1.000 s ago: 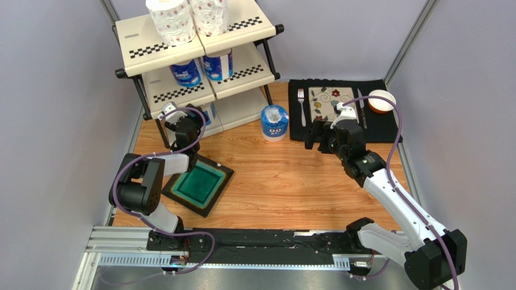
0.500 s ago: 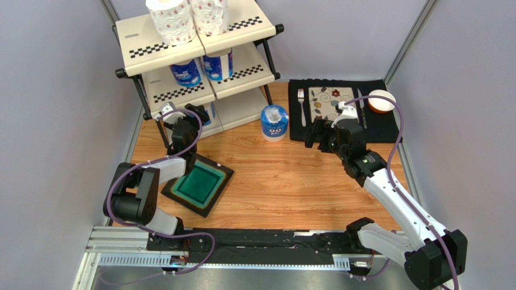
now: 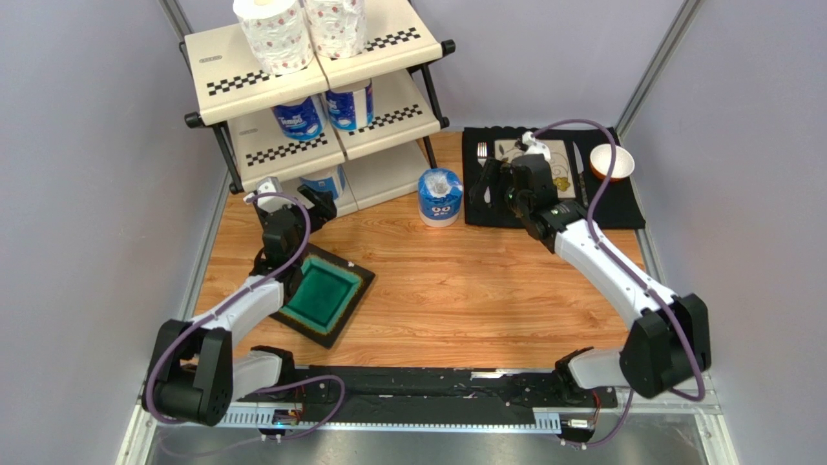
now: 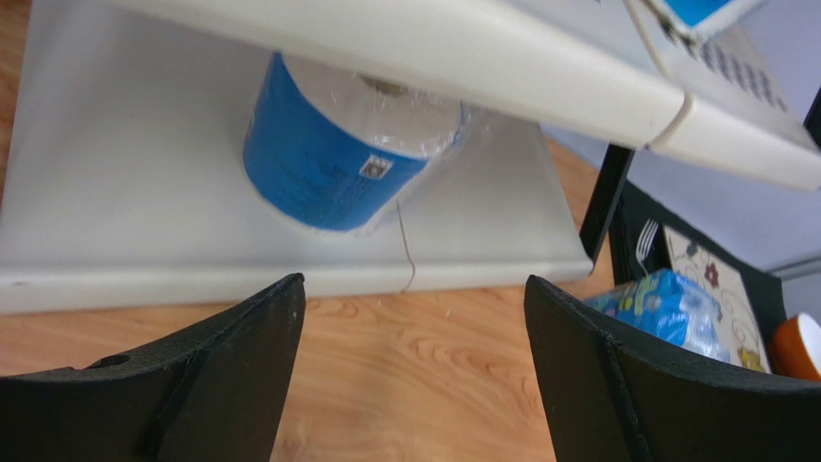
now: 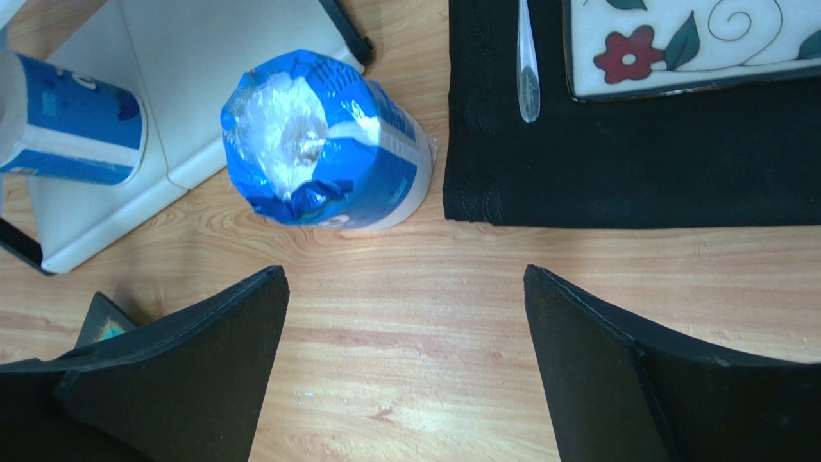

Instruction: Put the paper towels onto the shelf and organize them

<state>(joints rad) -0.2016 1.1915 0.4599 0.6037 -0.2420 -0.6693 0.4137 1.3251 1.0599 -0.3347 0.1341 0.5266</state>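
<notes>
- Wood-grain tabletop [image 3: 466, 291]: holds one blue-wrapped white paper towel roll [image 3: 440, 197], upright, just beside the cream checkered three-tier shelf [image 3: 291, 87]; five others shelved.
- Right gripper [image 5: 405, 289]: jaws wide, empty, near that roll.
- Left gripper [image 4: 414, 289]: wide, empty, facing bottom-tier roll [image 4: 337, 154].
- Risks, judged: slick wrap slipping in the grip; roll toppling toward black fabric placemat [image 5: 626, 144]; clipping shelf frame.

Soft, even light from above fills every view, shadows are pale and small, the crinkly clear wrap on the blue paper towel roll [image 5: 328, 183] shines a little, and the wide black plastic fingers [image 4: 202, 385] up close look a bit blurry.
</notes>
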